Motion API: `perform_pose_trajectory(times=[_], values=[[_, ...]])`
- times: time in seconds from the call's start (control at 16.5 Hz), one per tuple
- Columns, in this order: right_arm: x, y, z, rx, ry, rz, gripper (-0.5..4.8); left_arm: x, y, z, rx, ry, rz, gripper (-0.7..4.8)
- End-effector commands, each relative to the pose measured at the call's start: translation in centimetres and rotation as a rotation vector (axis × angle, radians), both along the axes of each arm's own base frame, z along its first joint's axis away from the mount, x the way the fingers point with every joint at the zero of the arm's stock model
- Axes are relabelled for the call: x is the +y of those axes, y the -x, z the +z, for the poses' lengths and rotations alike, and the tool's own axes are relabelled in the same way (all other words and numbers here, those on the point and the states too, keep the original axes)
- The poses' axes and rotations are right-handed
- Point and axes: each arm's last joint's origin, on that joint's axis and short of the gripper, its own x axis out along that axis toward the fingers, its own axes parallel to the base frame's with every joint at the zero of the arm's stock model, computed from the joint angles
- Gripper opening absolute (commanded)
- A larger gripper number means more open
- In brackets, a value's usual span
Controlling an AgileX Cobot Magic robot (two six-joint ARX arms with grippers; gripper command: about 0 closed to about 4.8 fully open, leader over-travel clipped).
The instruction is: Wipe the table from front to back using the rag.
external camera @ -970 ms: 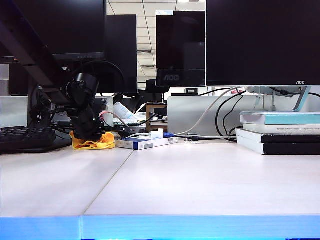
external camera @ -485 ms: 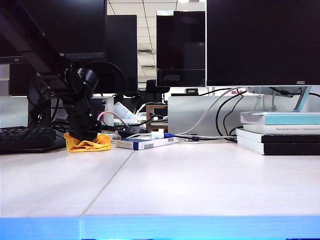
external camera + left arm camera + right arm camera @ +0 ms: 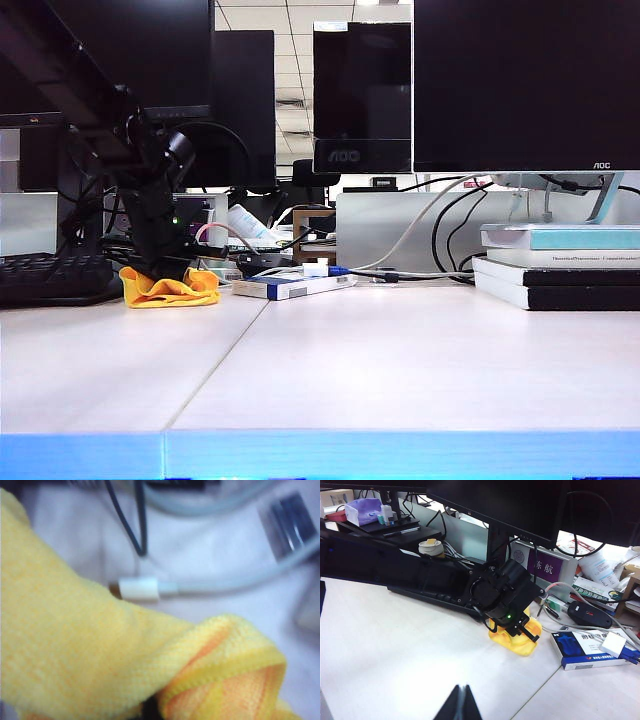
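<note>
Pale worktop (image 3: 400,370), seamed, blue front edge. Yellow rag (image 3: 170,288) lies under the left claw (image 3: 165,272). Blue-white box (image 3: 292,285) just beside it.

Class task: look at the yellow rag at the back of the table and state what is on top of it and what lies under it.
The left gripper, shut, presses down on the rag. Under the rag is the table; the patch it covers is hidden. The right gripper, shut, hovers apart.

left gripper (image 3: 160,272) | shifted leftward, wrist more upright | rag (image 3: 168,288) dragged left, flatter on table (image 3: 400,370)
</note>
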Motion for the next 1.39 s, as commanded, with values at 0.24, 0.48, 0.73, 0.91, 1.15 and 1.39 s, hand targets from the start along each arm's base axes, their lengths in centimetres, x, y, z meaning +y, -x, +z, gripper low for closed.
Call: perform_pose_trajectory(times=[0.24,0.48,0.73,0.91,1.15,1.39], values=[[-0.1,0.1,0.6,-0.022,-0.028,0.002,-0.01,0.1,2.3,-1.7,0.279,-0.013,-0.086,-0.06],[-0.1,0.1,0.9,-0.032,-0.038,0.005,-0.01,0.2,3.1,-2.0,0.373,0.001,-0.102,-0.06],[-0.1,0.1,1.0,-0.034,-0.041,0.009,-0.01,0.3,3.9,-1.9,0.447,-0.007,-0.109,-0.06],[-0.1,0.1,1.0,-0.034,-0.039,0.008,-0.01,0.5,4.9,-1.7,0.454,-0.006,-0.105,-0.06],[-0.1,0.1,1.0,-0.034,-0.04,0.009,-0.01,1.4,9.0,-3.5,0.497,-0.01,-0.1,-0.06],[0.0,0.1,1.0,-0.038,-0.047,0.026,-0.01,2.2,13.2,-4.2,0.507,0.0,-0.085,-0.06]])
